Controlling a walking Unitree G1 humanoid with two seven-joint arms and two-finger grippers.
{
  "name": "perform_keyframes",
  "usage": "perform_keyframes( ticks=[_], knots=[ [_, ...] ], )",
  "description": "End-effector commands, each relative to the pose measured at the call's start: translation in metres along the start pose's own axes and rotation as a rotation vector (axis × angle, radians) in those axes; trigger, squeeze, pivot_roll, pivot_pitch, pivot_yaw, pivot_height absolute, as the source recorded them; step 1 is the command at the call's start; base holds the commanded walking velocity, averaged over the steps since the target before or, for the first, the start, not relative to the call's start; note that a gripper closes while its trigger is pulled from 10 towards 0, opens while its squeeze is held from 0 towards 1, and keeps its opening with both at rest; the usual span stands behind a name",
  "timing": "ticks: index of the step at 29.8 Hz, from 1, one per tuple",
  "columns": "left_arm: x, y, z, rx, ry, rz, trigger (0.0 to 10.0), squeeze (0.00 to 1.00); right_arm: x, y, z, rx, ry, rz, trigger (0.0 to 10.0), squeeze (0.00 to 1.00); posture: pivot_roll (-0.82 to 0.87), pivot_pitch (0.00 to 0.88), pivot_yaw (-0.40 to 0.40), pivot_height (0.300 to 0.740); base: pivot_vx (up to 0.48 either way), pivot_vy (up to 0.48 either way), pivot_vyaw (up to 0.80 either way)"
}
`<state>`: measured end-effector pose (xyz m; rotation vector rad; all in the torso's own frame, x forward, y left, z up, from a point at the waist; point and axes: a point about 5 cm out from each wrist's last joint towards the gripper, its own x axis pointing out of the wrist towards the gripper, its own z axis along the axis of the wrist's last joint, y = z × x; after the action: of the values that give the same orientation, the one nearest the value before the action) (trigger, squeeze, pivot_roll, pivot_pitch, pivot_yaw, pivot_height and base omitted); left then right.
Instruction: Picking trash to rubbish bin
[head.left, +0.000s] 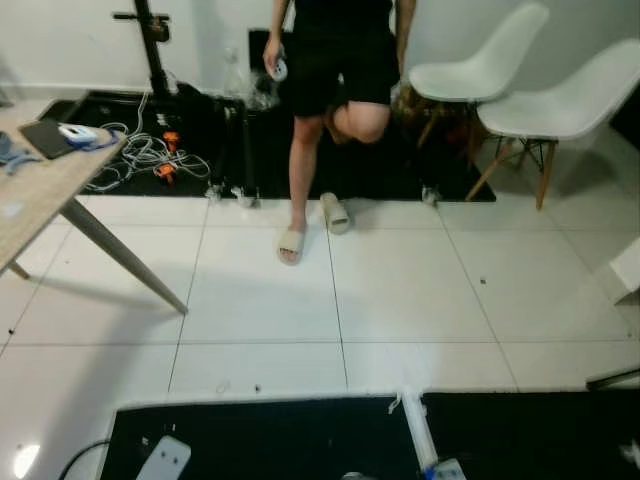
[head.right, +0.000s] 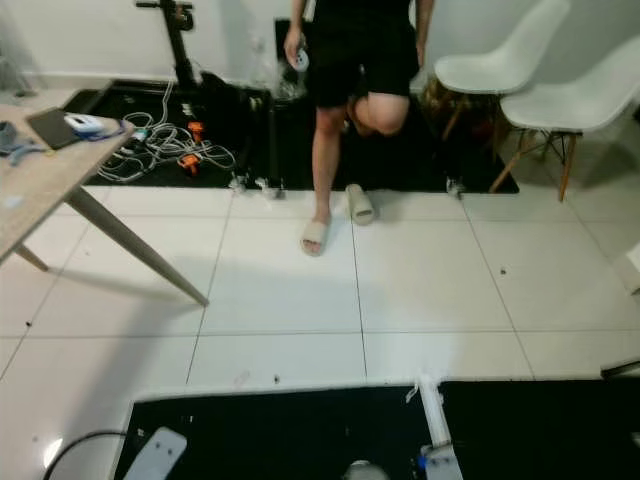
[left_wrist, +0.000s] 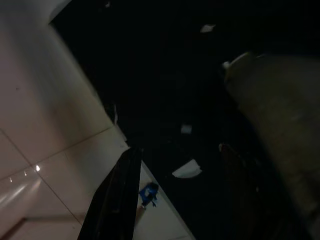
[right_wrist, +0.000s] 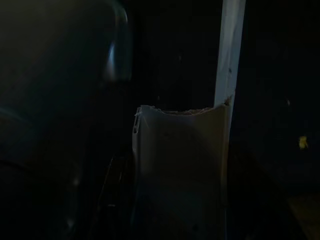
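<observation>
A person in black shorts stands ahead on the white tiled floor, one slipper on and the other lying beside it, with two white chairs to the right. A wooden worktop juts in from the left, cables tangled behind it. Open tiles reach a black mat nearest the robot; small pale scraps lie on dark flooring in the left wrist view, and whether either claw is open or closed cannot be told.

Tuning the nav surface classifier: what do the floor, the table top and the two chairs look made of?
Floor: glossy white tile, grout lines and glare. Table: pale wood-grain top, possibly laminate. Chairs: smooth white moulded shells, likely plastic, on wooden legs.
</observation>
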<state>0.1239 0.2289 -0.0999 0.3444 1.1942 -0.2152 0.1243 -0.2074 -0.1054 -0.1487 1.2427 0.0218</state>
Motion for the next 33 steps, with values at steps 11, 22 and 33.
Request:
perform_keyframes(
  ticks=[11, 22, 33],
  knots=[
    [-0.001, -0.001, -0.007, 0.021, 0.018, 0.004, 10.0, 0.00, -0.001, -0.004, -0.012, -0.051, 0.041, -0.014, 10.0, 0.00, 0.02, 0.061, 0.012, 0.740, 0.000, 0.000, -0.75],
    [0.000, -0.003, -0.003, 0.024, 0.004, 0.003, 10.0, 0.00, -0.002, -0.010, -0.015, -0.066, 0.050, -0.021, 10.0, 0.00, 0.01, 0.058, 0.012, 0.740, 0.000, 0.000, -0.75],
    [0.000, -0.004, -0.005, 0.036, 0.007, 0.007, 10.0, 0.00, -0.003, -0.015, -0.016, -0.078, 0.049, -0.026, 10.0, 0.00, 0.01, 0.048, 0.015, 0.740, 0.000, 0.000, -0.75]
  ],
)
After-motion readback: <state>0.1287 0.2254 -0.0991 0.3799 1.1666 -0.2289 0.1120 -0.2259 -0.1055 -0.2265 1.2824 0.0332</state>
